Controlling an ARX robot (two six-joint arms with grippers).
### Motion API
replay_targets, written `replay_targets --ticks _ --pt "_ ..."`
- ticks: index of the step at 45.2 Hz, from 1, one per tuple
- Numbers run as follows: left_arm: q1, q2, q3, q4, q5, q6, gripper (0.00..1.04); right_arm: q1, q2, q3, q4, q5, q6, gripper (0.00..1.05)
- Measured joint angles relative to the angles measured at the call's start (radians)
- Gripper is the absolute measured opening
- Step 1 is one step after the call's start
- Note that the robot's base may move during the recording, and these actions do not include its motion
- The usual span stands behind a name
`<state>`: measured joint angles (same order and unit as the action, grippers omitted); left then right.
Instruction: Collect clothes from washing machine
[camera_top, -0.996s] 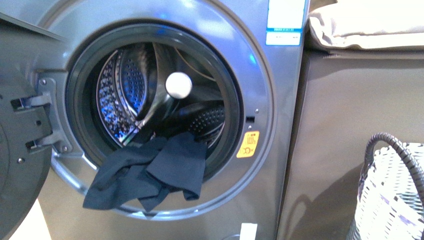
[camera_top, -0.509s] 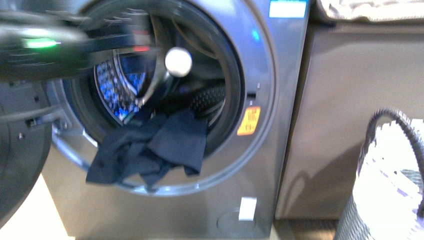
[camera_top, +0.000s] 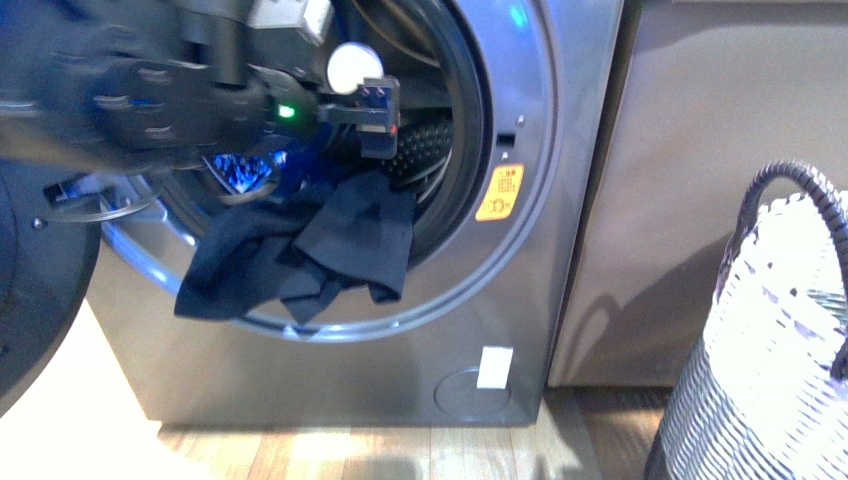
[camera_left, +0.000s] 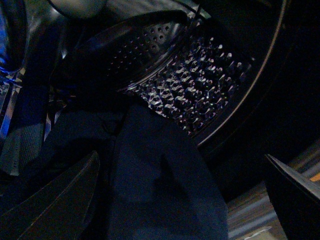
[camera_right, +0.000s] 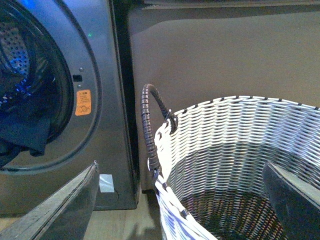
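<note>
The grey washing machine (camera_top: 560, 120) stands with its door (camera_top: 40, 290) swung open to the left. The dark navy clothes (camera_top: 300, 255) hang out of the porthole over its lower rim. My left gripper (camera_top: 380, 120) reaches in from the left and sits at the porthole just above the clothes. In the left wrist view it (camera_left: 180, 200) is open, with the clothes (camera_left: 160, 185) lying between its fingers (camera_left: 60, 195) and the perforated drum (camera_left: 195, 85) behind. My right gripper (camera_right: 180, 200) is open and empty over the woven basket (camera_right: 235, 130).
The grey-white basket (camera_top: 770, 340) with a dark handle (camera_top: 790, 185) stands on the wooden floor to the right of the machine. A brown cabinet front (camera_top: 680, 150) is behind it. An orange sticker (camera_top: 499, 192) is beside the porthole. A white round knob (camera_top: 348, 65) shows inside the opening.
My left arm has come in from the left and its gripper now sits at the porthole above the clothes. The front view has tilted down, showing the floor. The clothes have not moved.
</note>
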<state>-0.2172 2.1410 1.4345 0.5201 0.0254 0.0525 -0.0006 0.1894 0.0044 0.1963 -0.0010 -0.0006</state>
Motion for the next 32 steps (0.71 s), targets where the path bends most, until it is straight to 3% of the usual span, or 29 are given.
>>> replay_targets --ticks 17,32 --pt "0.025 0.225 0.32 -0.169 -0.078 0.026 0.98 0.0 0.0 0.0 0.0 0.0 0.0 0.97" --pt "0.043 0.377 0.559 -0.376 -0.082 0.048 0.98 0.0 0.0 0.0 0.0 0.0 0.0 0.97"
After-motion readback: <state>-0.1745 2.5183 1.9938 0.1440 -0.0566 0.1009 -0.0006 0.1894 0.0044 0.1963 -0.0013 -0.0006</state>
